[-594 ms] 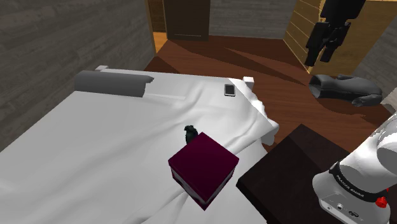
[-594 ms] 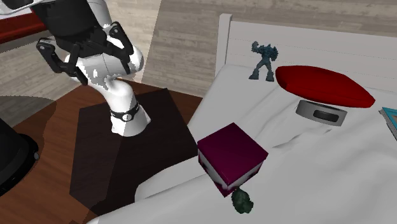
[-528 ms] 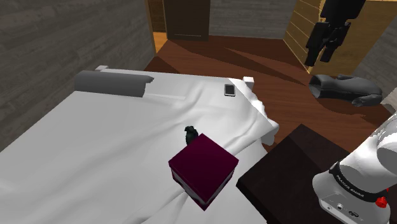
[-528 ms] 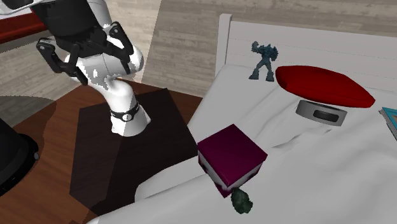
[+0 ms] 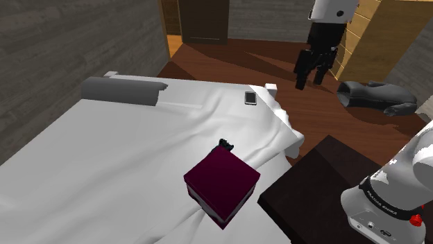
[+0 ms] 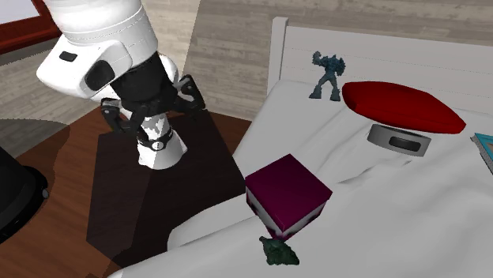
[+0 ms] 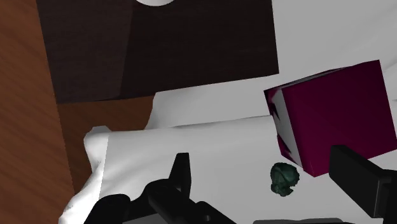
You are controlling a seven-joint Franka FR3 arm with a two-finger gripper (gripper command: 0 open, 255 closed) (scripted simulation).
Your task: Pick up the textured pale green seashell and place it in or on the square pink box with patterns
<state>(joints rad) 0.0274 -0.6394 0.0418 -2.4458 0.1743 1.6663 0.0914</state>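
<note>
Claw (image 7: 259, 158) wide and empty, well above the dark green seashell (image 7: 284, 179) just beside the magenta box (image 7: 337, 114).

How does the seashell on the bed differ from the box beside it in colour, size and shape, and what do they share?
Colour: the seashell is dark green, the box deep magenta with white patterned sides. Size: the seashell is far smaller than the box. Shape: the seashell is lumpy and irregular, the box flat-faced and cube-like. Both rest on the white bed sheet, close together.
</note>
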